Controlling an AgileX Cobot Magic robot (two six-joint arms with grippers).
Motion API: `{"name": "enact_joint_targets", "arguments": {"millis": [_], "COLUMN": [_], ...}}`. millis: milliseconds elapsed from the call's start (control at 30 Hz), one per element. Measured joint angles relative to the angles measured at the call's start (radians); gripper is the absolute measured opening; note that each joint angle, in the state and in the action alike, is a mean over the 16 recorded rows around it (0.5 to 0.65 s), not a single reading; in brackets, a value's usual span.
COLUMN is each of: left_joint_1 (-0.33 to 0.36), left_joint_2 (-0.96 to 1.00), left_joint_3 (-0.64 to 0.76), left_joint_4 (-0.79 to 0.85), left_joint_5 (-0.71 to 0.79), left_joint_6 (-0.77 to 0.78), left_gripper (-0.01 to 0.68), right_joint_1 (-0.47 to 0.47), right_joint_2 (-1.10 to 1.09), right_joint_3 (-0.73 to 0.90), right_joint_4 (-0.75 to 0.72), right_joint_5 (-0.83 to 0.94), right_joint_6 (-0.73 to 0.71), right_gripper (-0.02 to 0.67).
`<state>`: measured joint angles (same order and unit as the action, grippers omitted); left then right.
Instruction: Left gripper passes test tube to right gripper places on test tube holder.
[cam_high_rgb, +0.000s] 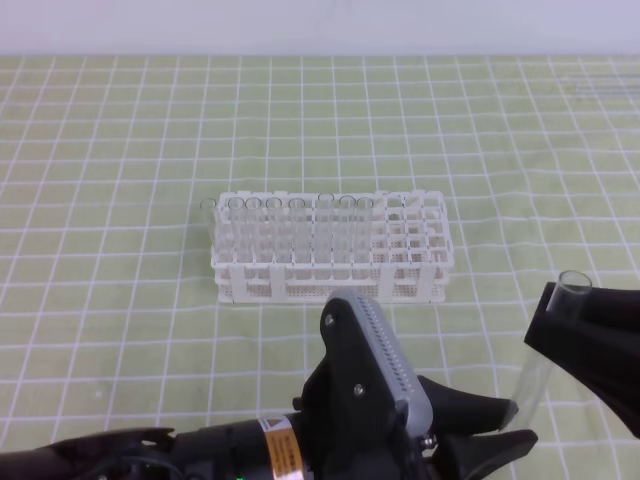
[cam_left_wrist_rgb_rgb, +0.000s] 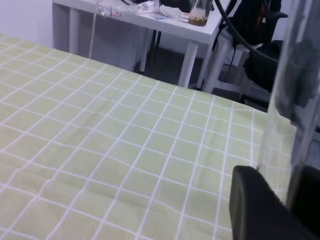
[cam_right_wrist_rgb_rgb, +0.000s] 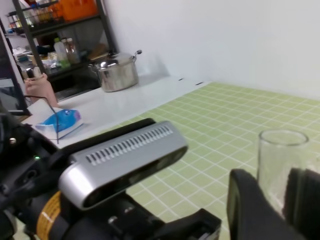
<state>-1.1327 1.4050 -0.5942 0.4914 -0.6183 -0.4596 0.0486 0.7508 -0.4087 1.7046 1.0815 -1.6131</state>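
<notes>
Now the test tube (cam_high_rgb: 545, 350) is held upright near the tabletop's front right corner, mid-handover. Its lower end is clamped by the left gripper (cam_high_rgb: 512, 425); its upper part sits betw. the fingers of the right gripper (cam_high_rgb: 552, 315), but whether that grip is fully shut can't be told. Next, probably: right grip confirmed, left jaws released, tube carried to a free hole in the test tube holder (cam_high_rgb: 415, 240) at centre. Right gripper is cut off by the edge; the tube's bottom is hidden.
</notes>
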Motion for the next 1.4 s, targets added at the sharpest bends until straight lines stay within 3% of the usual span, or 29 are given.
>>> {"name": "enact_joint_targets", "arguments": {"millis": [267, 667, 800, 1200, 1400], "left_joint_1": [0.000, 0.000, 0.000, 0.000, 0.006], "left_joint_2": [0.000, -0.001, -0.001, -0.008, -0.038], "left_joint_3": [0.000, -0.001, -0.001, -0.001, -0.001], "left_joint_4": [0.001, -0.011, -0.024, -0.083, -0.095], "left_joint_5": [-0.008, -0.005, 0.003, 0.075, 0.148], "left_joint_6": [0.021, 0.036, 0.032, 0.012, 0.019], "left_gripper": [0.135, 0.141, 0.181, 0.405, 0.446], "right_joint_1": [-0.001, -0.001, -0.001, -0.001, -0.001], "right_joint_2": [0.000, 0.000, 0.000, 0.000, 0.000], "right_joint_3": [0.000, 0.000, 0.000, 0.000, 0.000], "right_joint_4": [0.001, 0.001, 0.001, -0.004, -0.004], "right_joint_5": [-0.011, -0.012, -0.009, 0.003, -0.001], "right_joint_6": [-0.008, -0.014, -0.018, -0.035, -0.043], "right_gripper": [0.120, 0.108, 0.108, 0.106, 0.105]}}
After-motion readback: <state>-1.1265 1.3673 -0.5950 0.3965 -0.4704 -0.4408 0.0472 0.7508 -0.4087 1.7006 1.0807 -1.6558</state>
